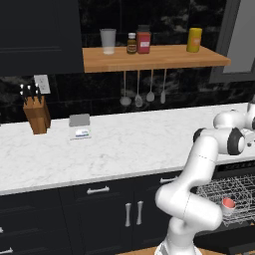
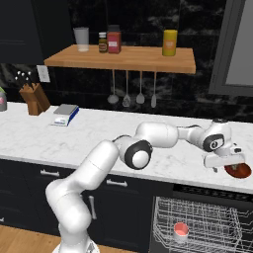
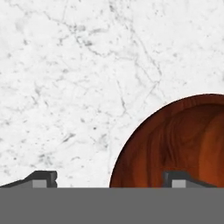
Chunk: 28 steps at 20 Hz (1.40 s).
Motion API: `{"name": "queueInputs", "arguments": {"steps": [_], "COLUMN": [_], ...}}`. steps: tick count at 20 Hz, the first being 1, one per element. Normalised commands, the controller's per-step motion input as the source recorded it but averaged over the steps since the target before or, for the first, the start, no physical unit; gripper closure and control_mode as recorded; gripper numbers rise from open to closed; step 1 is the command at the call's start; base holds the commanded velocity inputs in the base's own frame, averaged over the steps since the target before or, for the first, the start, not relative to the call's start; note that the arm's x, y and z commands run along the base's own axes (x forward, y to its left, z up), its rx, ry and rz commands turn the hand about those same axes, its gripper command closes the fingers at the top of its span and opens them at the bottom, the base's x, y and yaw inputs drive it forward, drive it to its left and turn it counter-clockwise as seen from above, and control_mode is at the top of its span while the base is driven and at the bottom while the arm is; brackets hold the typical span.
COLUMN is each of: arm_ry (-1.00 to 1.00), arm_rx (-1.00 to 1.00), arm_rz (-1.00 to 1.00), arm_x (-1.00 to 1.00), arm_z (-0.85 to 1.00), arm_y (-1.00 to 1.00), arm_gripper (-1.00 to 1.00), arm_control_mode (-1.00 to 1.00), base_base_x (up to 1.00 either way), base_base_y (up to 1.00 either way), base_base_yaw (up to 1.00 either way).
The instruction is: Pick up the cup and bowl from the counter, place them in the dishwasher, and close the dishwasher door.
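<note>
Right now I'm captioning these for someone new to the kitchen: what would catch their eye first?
First the white arm stretched over the marble counter, its open gripper low over the dark red-brown bowl near the counter's front edge. One fingertip is over the bowl's inside, the other over bare marble. Below, the dishwasher stands open, the cup upright in its wire rack.

The long white marble counter (image 1: pixel 124 144) looks smooth and polished, with faint grey veins. The small shallow red-brown bowl (image 3: pixel 175 144), at four o'clock in the hand view, shows streaky wood grain with a soft sheen. The grey wire dishwasher rack (image 2: pixel 207 222) looks like thin metal. The light brown wall shelf (image 2: pixel 123 58) is matt wood. The translucent grey tumbler (image 1: pixel 108 41) looks like frosted glass or plastic.
</note>
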Motion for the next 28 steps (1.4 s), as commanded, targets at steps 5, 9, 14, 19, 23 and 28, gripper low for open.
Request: {"name": "queueInputs", "arguments": {"steps": [5, 9, 14, 19, 23, 28], "arm_ry": [-0.01, -0.1, -0.08, -0.15, -0.03, 0.05], "arm_rx": [-0.01, 0.0, 0.1, 0.17, 0.24, 0.11], "arm_rz": [0.02, 0.01, -0.08, -0.08, -0.07, -0.07], "arm_x": [0.0, -0.29, -0.81, -0.86, -0.97, -1.0], "arm_z": [-0.3, -0.11, -0.05, 0.07, 0.02, 0.16], "arm_y": [0.0, 0.33, 1.0, 0.97, 0.69, 0.06], "arm_gripper": [1.0, 1.0, 1.0, 1.0, 1.0, 1.0], "arm_control_mode": [-1.0, -1.0, -1.0, -1.0, -1.0, -1.0], "base_base_x": [0.0, 0.0, 0.0, 0.0, 0.0, 0.0], "base_base_y": [0.0, 0.0, 0.0, 0.0, 0.0, 0.0], "base_base_yaw": [0.0, 0.0, 0.0, 0.0, 0.0, 0.0]}}
